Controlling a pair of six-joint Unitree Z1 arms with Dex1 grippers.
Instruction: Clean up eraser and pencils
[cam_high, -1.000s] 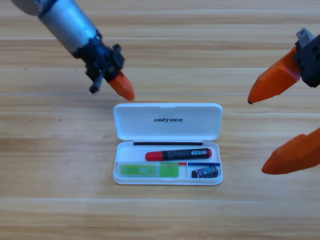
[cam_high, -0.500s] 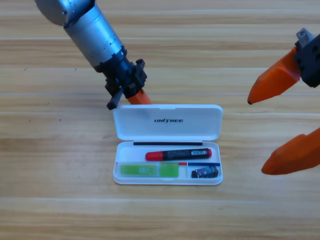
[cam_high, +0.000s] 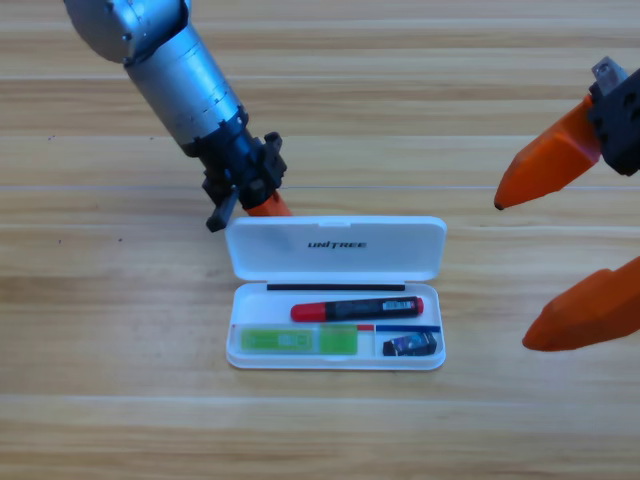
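A white case (cam_high: 335, 290) lies open on a wooden tabletop (cam_high: 100, 380), its lid (cam_high: 336, 248) folded back toward the top of the view and its long axis running left to right.

Four things rest in the case's tray, all lying lengthwise along the case. A marker (cam_high: 357, 308) sits in the upper slot, nearly level, with its red cap pointing left and its black labelled barrel ending in a red tip at the right. Below it on the left is a pale green highlighter (cam_high: 299, 341), level, with its brighter green cap toward the right, and between the two runs a thin red-and-blue stick. In the lower right compartment is the eraser (cam_high: 411, 346), a small dark block in a black-and-blue wrapper, much shorter than the two pens and tilted slightly.

The left hand (cam_high: 262, 203) comes in from the upper left on a grey arm and points down at the back left edge of the lid, touching or just behind it; it is shut. The right hand (cam_high: 565, 250) waits at the right edge, well apart from the case, its two orange jaws spread wide and holding nothing.
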